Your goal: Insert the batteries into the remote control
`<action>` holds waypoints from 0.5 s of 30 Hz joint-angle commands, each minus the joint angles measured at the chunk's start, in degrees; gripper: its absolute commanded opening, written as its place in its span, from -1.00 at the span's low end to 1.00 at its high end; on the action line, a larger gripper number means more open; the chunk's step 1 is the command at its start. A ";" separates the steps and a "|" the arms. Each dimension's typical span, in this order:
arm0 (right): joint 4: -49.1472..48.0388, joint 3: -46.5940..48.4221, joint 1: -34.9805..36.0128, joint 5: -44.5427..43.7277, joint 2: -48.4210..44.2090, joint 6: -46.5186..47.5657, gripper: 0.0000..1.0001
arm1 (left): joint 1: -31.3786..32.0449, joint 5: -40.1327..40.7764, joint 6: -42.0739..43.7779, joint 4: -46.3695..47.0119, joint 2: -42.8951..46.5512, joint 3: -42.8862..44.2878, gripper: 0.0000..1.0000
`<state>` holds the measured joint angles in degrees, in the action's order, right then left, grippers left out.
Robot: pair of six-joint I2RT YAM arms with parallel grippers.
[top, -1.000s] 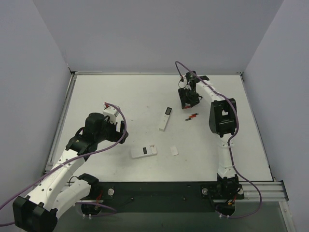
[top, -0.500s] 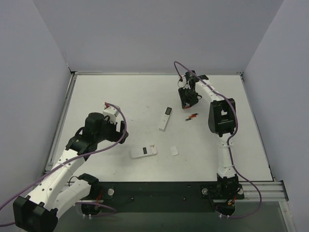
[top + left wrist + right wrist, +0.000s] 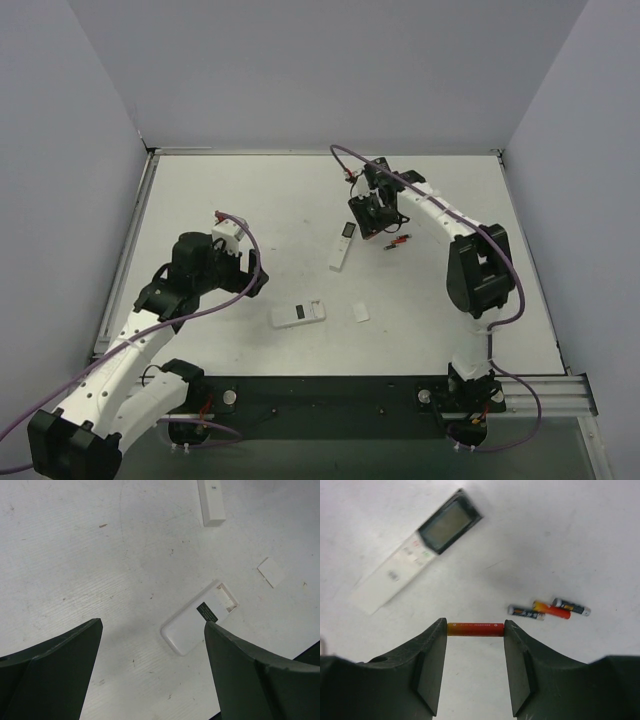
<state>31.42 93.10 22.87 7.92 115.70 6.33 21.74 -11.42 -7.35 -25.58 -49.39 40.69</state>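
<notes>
The remote control (image 3: 298, 315) lies white face up near the table's front middle, its battery bay open at one end (image 3: 226, 598). My left gripper (image 3: 152, 624) hovers above it, open and empty, and sits to its left in the top view (image 3: 250, 278). My right gripper (image 3: 475, 626) is shut on a red battery (image 3: 475, 629), gripped end to end between the fingertips above the table. It hangs over the middle back (image 3: 372, 215). Three more batteries (image 3: 550, 609) lie loose in a cluster just past it (image 3: 398, 241).
A longer, slimmer white remote with a dark screen (image 3: 342, 246) lies left of the loose batteries (image 3: 417, 552). A small white battery cover (image 3: 361, 313) rests right of the remote control (image 3: 271, 571). Walls close the table's left, back and right sides.
My right gripper has closed a little on the red battery and swung left toward the long remote, carrying it. The left arm has barely moved.
</notes>
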 commanded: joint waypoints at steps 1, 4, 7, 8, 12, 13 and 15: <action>-2.59 -6.42 5.50 0.86 -11.36 2.55 -0.72 | -0.56 -3.34 -4.22 5.36 1.66 -0.78 0.88; -4.26 -11.79 9.81 2.01 -16.72 3.95 -0.72 | -0.56 -2.91 -10.71 6.59 2.45 -2.62 0.88; -6.01 -16.54 14.99 2.19 -20.94 5.97 -0.71 | -0.56 -1.24 -20.54 9.66 3.85 -5.87 0.86; -6.71 -18.90 17.44 2.18 -21.74 7.80 -0.71 | -0.56 0.68 -23.12 10.28 4.12 -8.06 0.81; -8.65 -23.13 23.42 2.10 -24.03 12.20 -0.60 | -0.56 3.24 -29.90 10.91 6.48 -11.06 0.79; -8.83 -23.40 24.40 2.10 -23.77 13.26 -0.59 | -0.56 3.77 -30.52 10.56 7.28 -11.33 0.79; -8.74 -23.40 26.95 2.79 -22.46 15.37 -0.58 | -0.56 5.00 -30.79 9.59 10.17 -11.42 0.78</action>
<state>23.79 70.65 46.13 9.65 93.27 15.57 21.56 -9.72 -31.59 -19.05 -43.99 28.88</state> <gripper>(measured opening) 0.408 0.894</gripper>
